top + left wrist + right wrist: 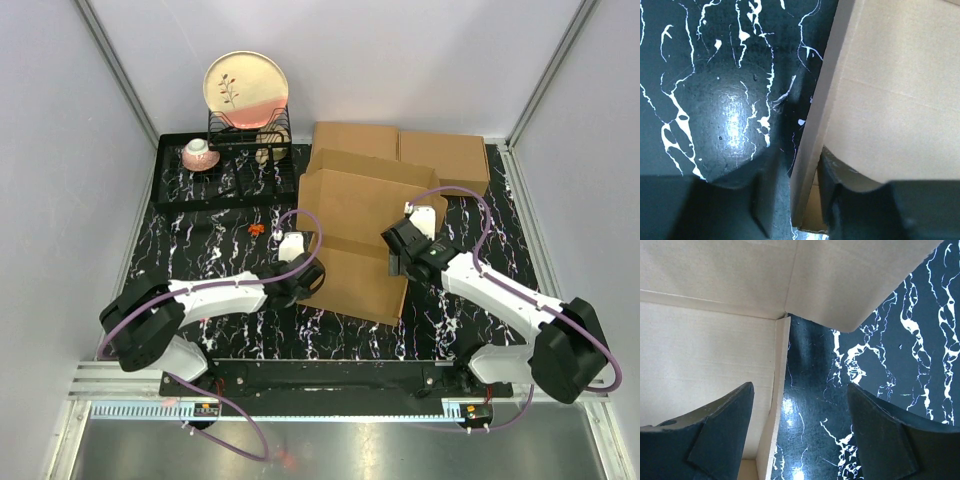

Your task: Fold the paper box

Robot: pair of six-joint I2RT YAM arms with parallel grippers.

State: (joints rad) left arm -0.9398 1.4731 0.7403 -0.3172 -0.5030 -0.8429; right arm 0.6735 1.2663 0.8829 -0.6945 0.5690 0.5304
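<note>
1. Now the box (355,235) lies partly folded in the middle of the mat (200,260).
2. The left gripper (800,200) sits narrow around the box's left wall. I cannot tell if it pinches.
3. The right gripper (800,387) stands wide over the box's right wall and holds nothing.
4. The step looks like lifting the side walls.
5. Next, the right gripper likely must close on its wall and tip it up.

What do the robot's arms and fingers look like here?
The left arm and right arm match: white links, black joints and bases, with a purple cable looping along each. The fingers are dark, matte and wedge-shaped.
</note>
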